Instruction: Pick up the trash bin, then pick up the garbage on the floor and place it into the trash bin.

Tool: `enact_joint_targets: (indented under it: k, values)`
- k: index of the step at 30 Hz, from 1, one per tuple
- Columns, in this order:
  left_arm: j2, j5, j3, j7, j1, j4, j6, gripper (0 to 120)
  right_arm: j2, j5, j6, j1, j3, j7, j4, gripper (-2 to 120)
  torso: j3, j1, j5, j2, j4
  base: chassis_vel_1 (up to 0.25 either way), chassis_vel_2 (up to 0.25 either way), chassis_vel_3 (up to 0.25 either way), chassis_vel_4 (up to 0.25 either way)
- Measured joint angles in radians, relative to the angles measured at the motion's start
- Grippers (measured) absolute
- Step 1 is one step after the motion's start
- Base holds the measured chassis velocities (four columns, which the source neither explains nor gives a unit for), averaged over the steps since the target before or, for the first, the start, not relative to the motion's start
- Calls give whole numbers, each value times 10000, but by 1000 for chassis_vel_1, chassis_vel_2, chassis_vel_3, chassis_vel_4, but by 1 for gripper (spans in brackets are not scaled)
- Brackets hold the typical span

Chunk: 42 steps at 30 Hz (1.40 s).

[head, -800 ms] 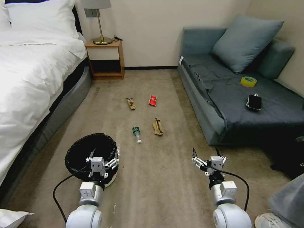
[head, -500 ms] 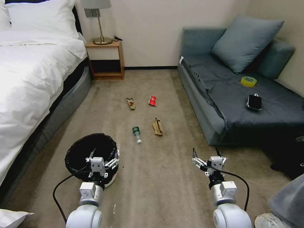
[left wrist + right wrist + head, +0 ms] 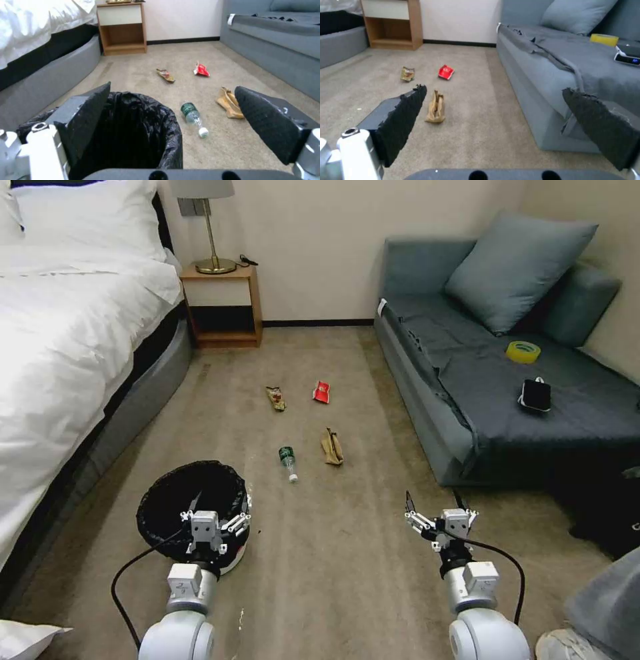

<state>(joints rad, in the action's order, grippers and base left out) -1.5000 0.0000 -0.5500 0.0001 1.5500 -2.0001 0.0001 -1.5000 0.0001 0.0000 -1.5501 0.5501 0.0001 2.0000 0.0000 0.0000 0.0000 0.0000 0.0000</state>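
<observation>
The trash bin (image 3: 175,499), lined with a black bag, stands on the carpet near the bed. My left gripper (image 3: 222,505) hangs open at its near right rim; in the left wrist view one finger (image 3: 88,117) is over the bin's mouth (image 3: 140,135) and the other outside it. The garbage lies ahead: a clear bottle (image 3: 288,462) (image 3: 192,116), a tan paper wrapper (image 3: 332,447) (image 3: 436,108), a red packet (image 3: 321,391) (image 3: 446,72) and a gold-brown wrapper (image 3: 276,398) (image 3: 407,73). My right gripper (image 3: 433,500) is open and empty above the carpet, nearer than the tan wrapper.
A white bed (image 3: 60,333) runs along the left and a grey sofa (image 3: 507,407) along the right, carrying a yellow tape roll (image 3: 523,351) and a flat black device (image 3: 535,395). A wooden nightstand (image 3: 223,303) stands at the far wall. A person's shoe (image 3: 567,645) is at the bottom right.
</observation>
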Motion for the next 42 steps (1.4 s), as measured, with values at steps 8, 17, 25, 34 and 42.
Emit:
enact_joint_targets:
  k: [8,17,25,34,42]
  values:
    - [0,0,0,-1,0,1,0,100,0,0,0,0,0,0,0,100,0,0,0,1,0,0,0,0,0]
    - [0,0,0,-1,0,0,0,100,0,0,0,0,0,0,0,100,0,0,0,0,0,0,0,0,0]
    - [0,0,0,0,0,0,0,100,0,0,0,0,0,0,0,100,0,0,0,0,0,0,0,0,0]
    - [0,0,0,-1,0,0,0,100,0,0,0,0,0,0,0,100,0,0,0,0,0,0,0,0,0]
    - [0,0,0,1,0,1,0,100,-23,4,-67,-5,0,9,108,100,0,0,0,0,1,0,0,0,0]
